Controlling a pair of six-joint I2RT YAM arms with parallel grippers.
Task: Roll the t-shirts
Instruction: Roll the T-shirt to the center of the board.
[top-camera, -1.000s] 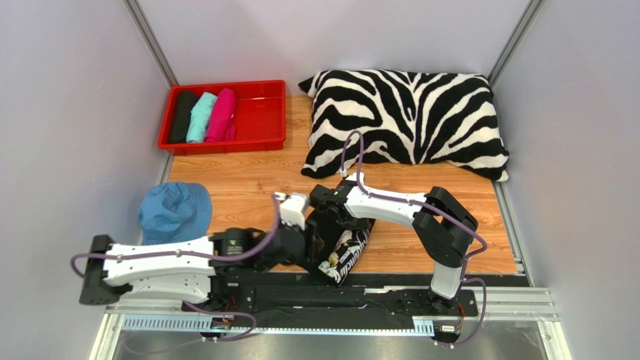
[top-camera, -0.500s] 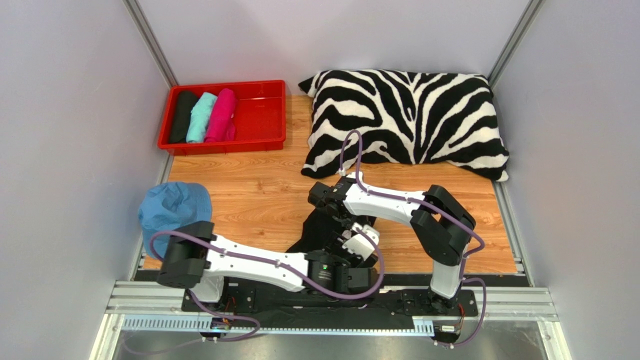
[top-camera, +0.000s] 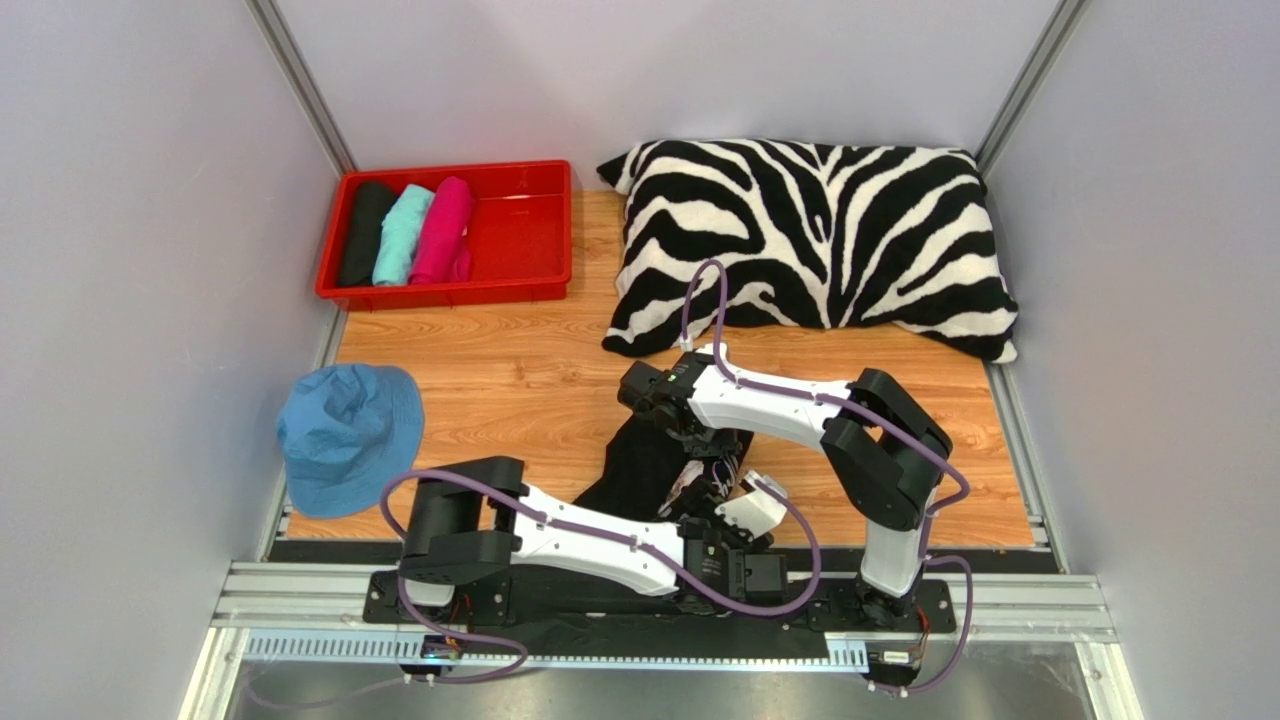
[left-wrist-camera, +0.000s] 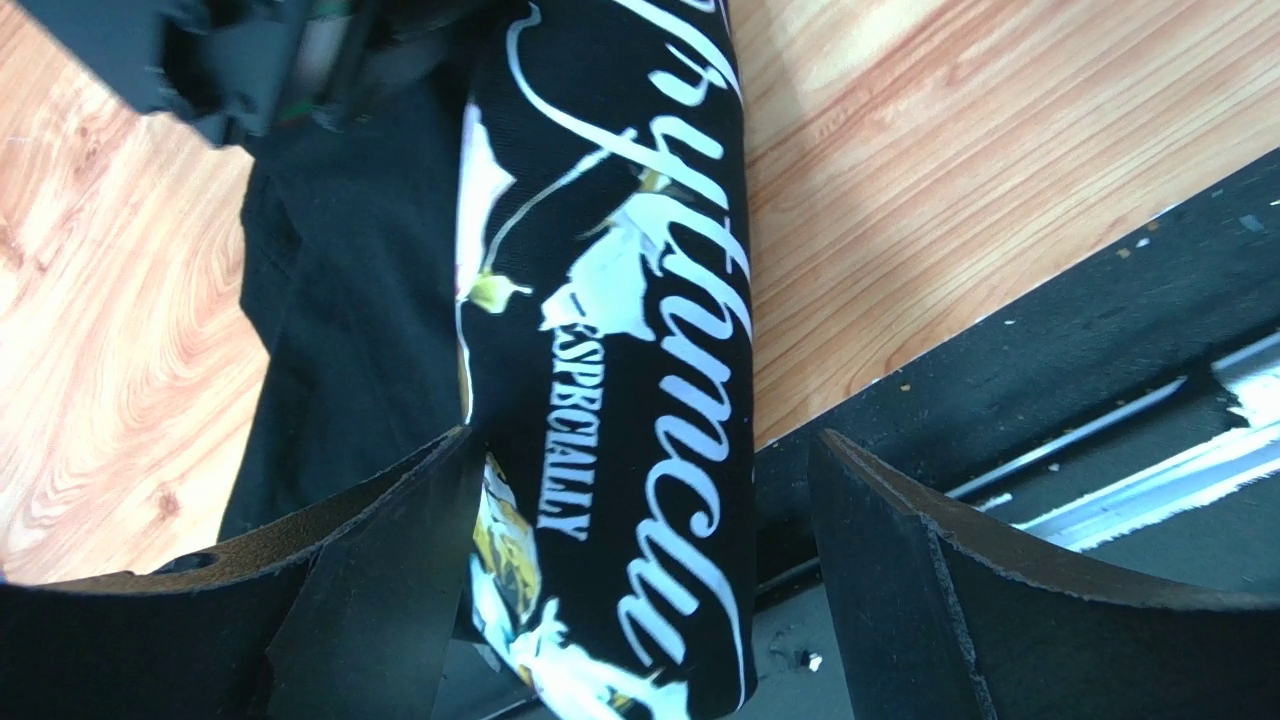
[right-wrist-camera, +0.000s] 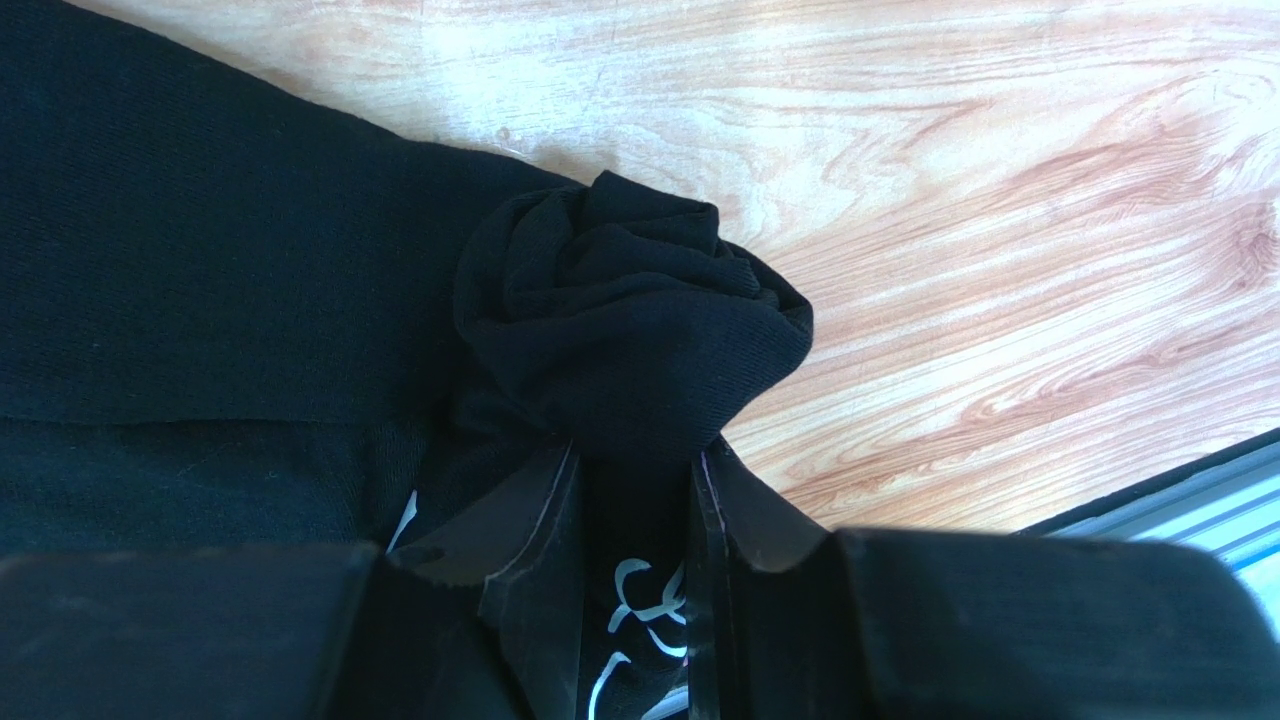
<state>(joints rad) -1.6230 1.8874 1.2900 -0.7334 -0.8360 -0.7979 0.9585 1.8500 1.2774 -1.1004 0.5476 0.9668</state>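
Since the earlier frame the left arm (top-camera: 586, 528) has swung across the near edge to the right. We see the left gripper (left-wrist-camera: 646, 495) spread wide, its fingers (left-wrist-camera: 394, 558) flanking the printed roll of the large black t-shirt (left-wrist-camera: 639, 285). The right gripper (right-wrist-camera: 631, 483) is pinched on the roll's twisted end. The shirt lies on the wooden table (top-camera: 496, 375) by the near rail. Three rolled shirts, namely the black tee (top-camera: 364, 233), teal tee (top-camera: 403, 233) and pink tee (top-camera: 445, 228), sit in the red tray (top-camera: 529, 225).
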